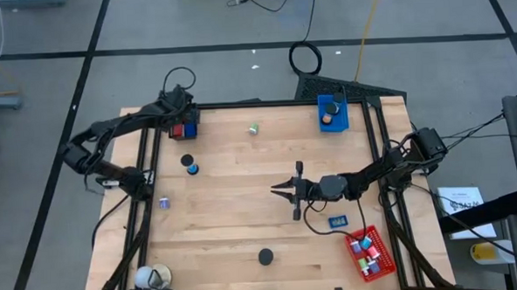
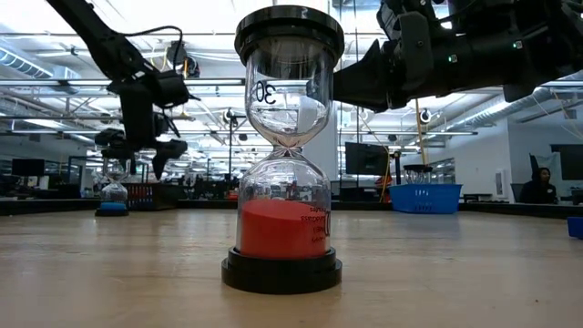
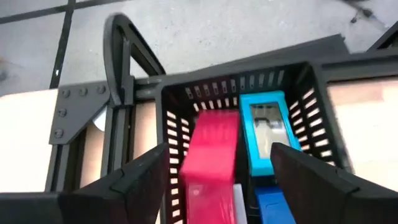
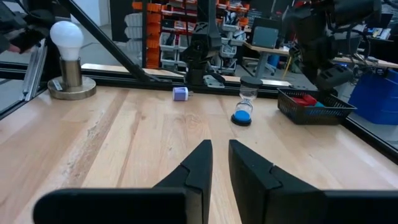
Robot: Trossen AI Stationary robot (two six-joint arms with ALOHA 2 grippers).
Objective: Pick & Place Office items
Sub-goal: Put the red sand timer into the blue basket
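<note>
The left gripper (image 3: pixel 217 177) hangs over the black tray (image 1: pixel 184 124) at the table's far left corner, its 2 fingers (image 3: pixel 146 177) spread wide with nothing between them. Directly below that gap, inside the tray, lies a red block (image 3: pixel 211 158); a light blue block (image 3: pixel 264 127) lies just beside it, and a darker blue piece (image 3: pixel 273 205) shows nearer the camera.

The right gripper (image 1: pixel 281 190) hovers over the middle of the wooden table (image 1: pixel 245 242), its 2 fingers (image 4: pixel 198 165) drawn nearly together, a thin gap left, holding nothing. Ahead of its fingertips, toward the left edge, stand a small blue sand timer (image 4: pixel 244 106) and a small purple roll (image 4: pixel 180 93). Behind it, near the right edge, a small blue item (image 1: pixel 338 220) lies on the table, and beyond that a red tray (image 1: pixel 371 252) holds several small items. The blue tray (image 1: pixel 332 115) sits at the far right, with a small item in it. A red sand timer (image 2: pixel 284 155) stands near the front edge, well apart from both grippers. A green item (image 1: pixel 253 128) lies near the far edge.
</note>
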